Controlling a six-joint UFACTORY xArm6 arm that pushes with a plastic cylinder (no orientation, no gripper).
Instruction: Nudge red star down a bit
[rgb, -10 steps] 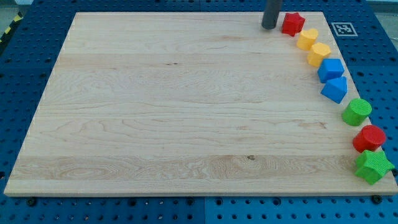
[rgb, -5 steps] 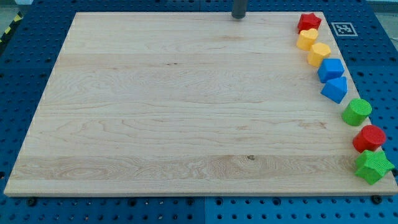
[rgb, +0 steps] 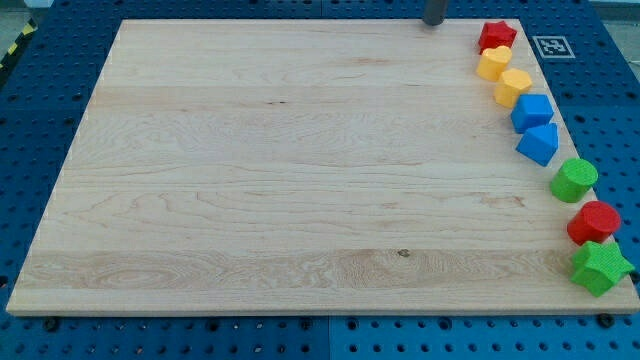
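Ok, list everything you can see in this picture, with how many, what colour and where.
Wooden board: one, light wood, fills most of the view.
Red star: one, red, board's top right corner.
Yellow blocks: two, yellow, just below the star.
Blue blocks: two, blue, right edge, middle.
Green cylinder: one, green, right edge.
Red cylinder: one, red, lower right.
Green star: one, green, bottom right corner.
Marker tag: one, black and white, right of the red star.
My tip: one, dark, top edge, left of the red star, apart from it.
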